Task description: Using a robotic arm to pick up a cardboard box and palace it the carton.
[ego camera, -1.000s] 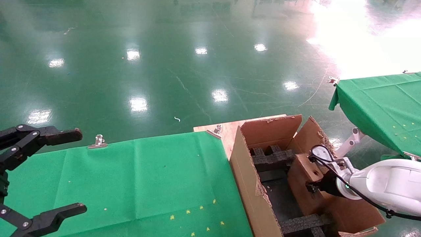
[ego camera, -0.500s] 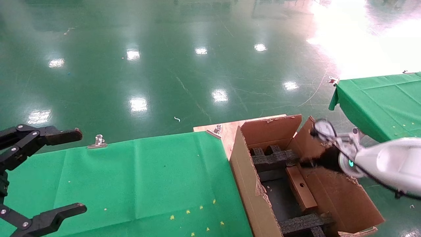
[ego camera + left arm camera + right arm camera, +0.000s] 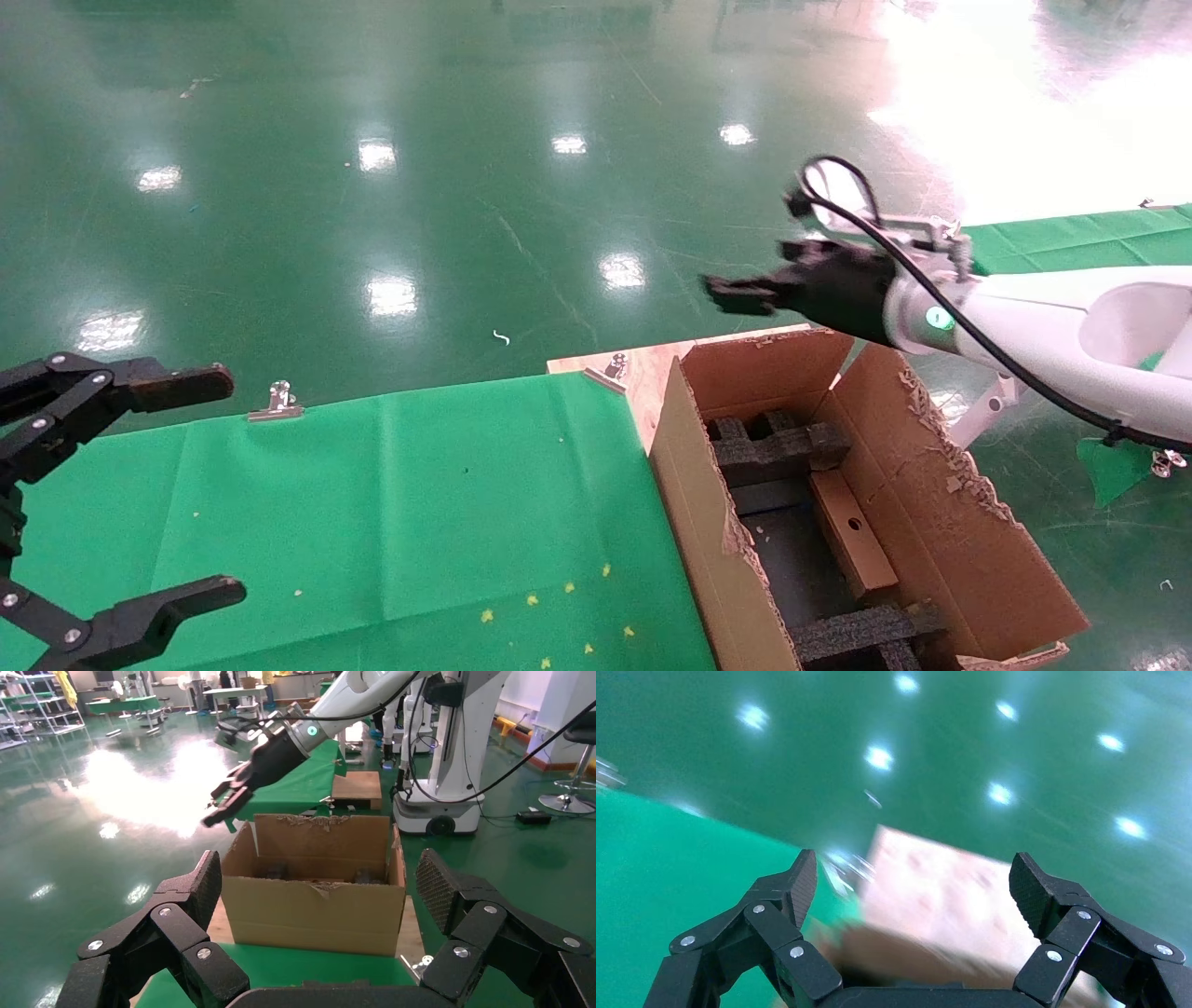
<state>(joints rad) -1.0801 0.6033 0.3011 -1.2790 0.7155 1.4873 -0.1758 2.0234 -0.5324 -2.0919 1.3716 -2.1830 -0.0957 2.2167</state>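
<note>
The small cardboard box (image 3: 849,540), with a round hole in its face, stands on edge inside the large carton (image 3: 708,522), between black foam inserts (image 3: 780,445). My right gripper (image 3: 736,291), on the white arm with the teal ring (image 3: 936,319), is open and empty in the air above the carton's far end. It also shows in the left wrist view (image 3: 223,806) above the carton (image 3: 313,910). In its own view the right gripper (image 3: 912,885) has its jaws wide apart. My left gripper (image 3: 200,480) is open and idle at the left over the green table; its own view shows it open (image 3: 320,892).
A green cloth table (image 3: 391,503) lies left of the carton, with a metal clip (image 3: 277,401) on its far edge. A wooden board (image 3: 643,368) sits by the carton's far corner. A second green table (image 3: 1071,238) stands behind the right arm. The floor is glossy green.
My right gripper let go of the small box inside the carton, then rose up and toward the far side, open and empty. The box now stands on edge in the carton. The left arm has not moved.
</note>
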